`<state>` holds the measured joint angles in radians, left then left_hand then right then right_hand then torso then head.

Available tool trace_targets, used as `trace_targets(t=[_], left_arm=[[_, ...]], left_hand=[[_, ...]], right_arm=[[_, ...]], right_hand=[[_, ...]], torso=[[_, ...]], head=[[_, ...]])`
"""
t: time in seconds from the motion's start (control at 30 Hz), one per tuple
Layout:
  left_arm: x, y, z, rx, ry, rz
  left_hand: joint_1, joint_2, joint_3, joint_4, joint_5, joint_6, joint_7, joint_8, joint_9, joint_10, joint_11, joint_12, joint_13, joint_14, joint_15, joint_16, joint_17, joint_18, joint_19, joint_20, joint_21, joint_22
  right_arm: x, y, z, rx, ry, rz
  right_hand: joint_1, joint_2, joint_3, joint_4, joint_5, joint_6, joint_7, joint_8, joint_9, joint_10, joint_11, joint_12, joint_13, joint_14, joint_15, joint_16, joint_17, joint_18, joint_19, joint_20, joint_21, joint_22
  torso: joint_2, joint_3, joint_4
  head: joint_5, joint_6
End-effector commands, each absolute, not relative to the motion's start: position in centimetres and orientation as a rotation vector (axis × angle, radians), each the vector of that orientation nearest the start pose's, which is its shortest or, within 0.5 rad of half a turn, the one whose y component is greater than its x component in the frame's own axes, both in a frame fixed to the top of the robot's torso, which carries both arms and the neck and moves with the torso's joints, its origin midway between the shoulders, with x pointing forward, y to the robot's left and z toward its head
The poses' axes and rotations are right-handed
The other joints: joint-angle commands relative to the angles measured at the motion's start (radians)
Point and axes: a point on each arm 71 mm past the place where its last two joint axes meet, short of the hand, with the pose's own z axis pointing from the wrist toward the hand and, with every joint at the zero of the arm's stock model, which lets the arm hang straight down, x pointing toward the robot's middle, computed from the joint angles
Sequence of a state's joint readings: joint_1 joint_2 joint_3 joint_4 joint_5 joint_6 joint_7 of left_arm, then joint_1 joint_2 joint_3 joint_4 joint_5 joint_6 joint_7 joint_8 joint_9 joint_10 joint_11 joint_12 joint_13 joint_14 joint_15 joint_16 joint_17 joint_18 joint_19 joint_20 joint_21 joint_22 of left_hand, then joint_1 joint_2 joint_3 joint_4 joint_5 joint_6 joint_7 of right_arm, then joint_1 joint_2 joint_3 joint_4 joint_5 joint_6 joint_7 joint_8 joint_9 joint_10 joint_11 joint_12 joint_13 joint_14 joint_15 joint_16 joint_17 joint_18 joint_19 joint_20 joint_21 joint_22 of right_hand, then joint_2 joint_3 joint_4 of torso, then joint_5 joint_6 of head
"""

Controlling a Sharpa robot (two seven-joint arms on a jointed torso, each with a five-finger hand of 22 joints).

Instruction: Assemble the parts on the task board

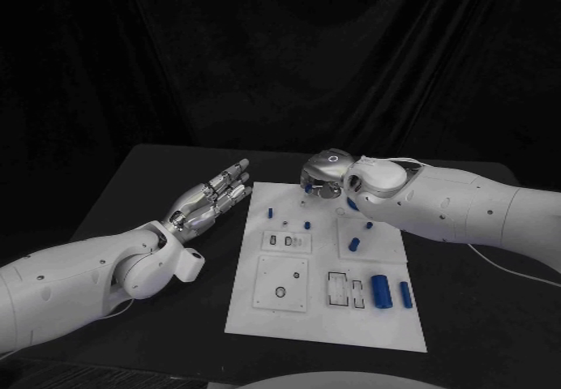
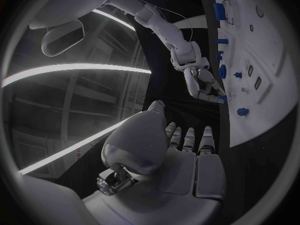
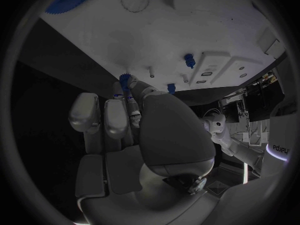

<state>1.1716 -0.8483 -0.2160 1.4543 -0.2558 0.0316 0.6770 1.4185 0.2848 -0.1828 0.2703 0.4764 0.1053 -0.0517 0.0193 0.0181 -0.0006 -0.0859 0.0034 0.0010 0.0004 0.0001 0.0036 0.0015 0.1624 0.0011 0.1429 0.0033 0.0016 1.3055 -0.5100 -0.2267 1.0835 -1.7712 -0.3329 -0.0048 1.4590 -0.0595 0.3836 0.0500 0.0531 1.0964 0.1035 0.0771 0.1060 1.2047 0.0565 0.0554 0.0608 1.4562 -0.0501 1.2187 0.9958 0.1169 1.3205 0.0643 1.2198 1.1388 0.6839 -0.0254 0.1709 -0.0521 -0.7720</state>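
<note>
Blue part (image 3: 125, 79) half-hidden by right hand (image 1: 333, 174) fingers (image 3: 134, 92) — grip unclear

Task board (image 1: 259, 320): white rectangular plate, flat on the black counter (image 1: 152, 178), with recessed slots.
Large blue cylinder (image 1: 380, 292): lying near the board's right near corner.
Smaller blue cylinder (image 1: 405, 294): just beside it.
Small blue pegs (image 1: 271, 213): standing near the far edge.

The right hand (image 1: 331, 175) hides the task board's (image 1: 263, 324) far edge.
</note>
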Motion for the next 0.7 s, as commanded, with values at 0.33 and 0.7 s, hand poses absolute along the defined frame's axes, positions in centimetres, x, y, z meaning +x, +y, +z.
trace_targets(t=[0.33, 0.7], left_arm=[[45.3, 21.0, -23.22, -0.672, 1.54, -1.88], [45.35, 20.91, -23.29, -0.673, 1.547, -1.882]], left_hand=[[0.011, 0.001, 0.007, 0.001, 0.007, 0.004, 0.004, -0.001, 0.0, 0.001, 0.008, -0.003, -0.001, 0.0, 0.0, -0.004, -0.002, 0.015, -0.001, 0.002, -0.003, -0.002], [0.013, 0.002, 0.011, 0.001, 0.008, 0.012, 0.012, 0.001, 0.002, 0.001, 0.015, -0.003, -0.001, 0.0, 0.007, -0.004, -0.002, 0.015, -0.001, 0.005, -0.003, -0.002]], right_arm=[[55.15, -14.74, -21.43, -0.655, 1.561, 0.372], [55.24, -14.81, -21.86, -0.654, 1.574, 0.365]], right_hand=[[-0.004, -0.007, 0.0, 0.01, 0.0, -0.009, -0.002, -0.009, -0.003, -0.012, -0.006, 0.003, 0.001, -0.012, 0.002, -0.013, -0.01, -0.012, -0.005, -0.002, -0.006, 0.0], [-0.004, -0.009, 0.003, 0.014, 0.0, -0.018, -0.003, -0.013, -0.004, -0.025, -0.005, 0.003, 0.001, -0.024, 0.003, -0.032, -0.037, -0.009, -0.017, -0.001, -0.021, -0.013]], torso=[[-0.001, -0.0013, 0.0014], [-0.002, -0.0013, -0.0009]], head=[[0.005, -0.005], [0.009, -0.004]])
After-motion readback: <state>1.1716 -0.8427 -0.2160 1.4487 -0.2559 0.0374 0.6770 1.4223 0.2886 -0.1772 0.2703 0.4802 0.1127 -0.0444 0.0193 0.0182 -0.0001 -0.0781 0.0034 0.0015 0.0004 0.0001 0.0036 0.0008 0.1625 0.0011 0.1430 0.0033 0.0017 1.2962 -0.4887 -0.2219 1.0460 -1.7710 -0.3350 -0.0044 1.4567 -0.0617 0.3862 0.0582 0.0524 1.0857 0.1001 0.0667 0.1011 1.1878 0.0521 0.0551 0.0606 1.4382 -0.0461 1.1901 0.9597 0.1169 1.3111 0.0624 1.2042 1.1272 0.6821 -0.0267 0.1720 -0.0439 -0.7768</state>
